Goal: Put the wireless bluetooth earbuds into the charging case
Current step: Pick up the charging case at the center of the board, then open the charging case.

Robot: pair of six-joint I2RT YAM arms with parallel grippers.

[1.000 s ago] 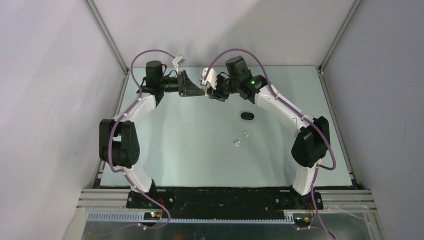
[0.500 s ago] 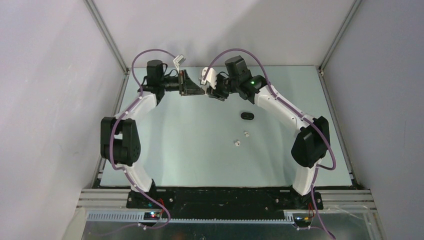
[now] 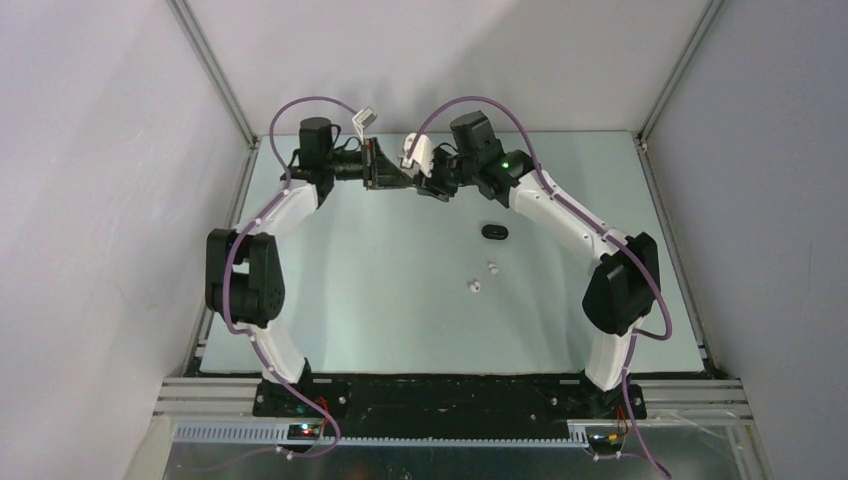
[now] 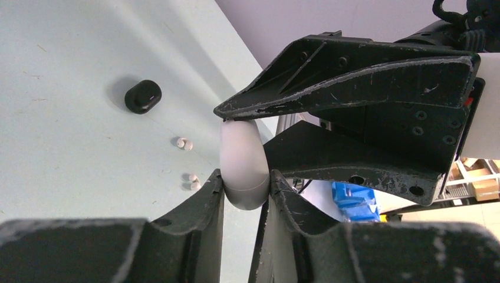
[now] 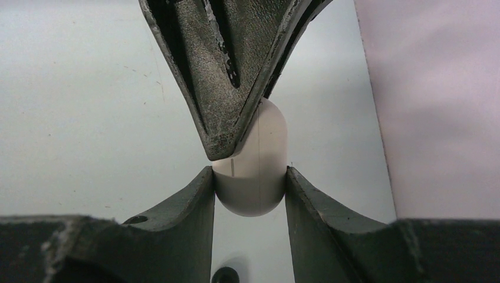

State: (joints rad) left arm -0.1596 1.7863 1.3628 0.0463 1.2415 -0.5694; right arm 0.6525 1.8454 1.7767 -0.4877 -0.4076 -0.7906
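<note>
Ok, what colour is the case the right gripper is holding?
White; the case shows best in the right wrist view.

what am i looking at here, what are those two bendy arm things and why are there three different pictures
These are two robot arms bolted to a table. The wide picture looks down from above and behind them; the other two come from cameras on each wrist, so you see black fingers up close. The left gripper and right gripper both pinch one white charging case, held above the table at its far side. On the surface lie a black case and two tiny white earbuds.
</note>
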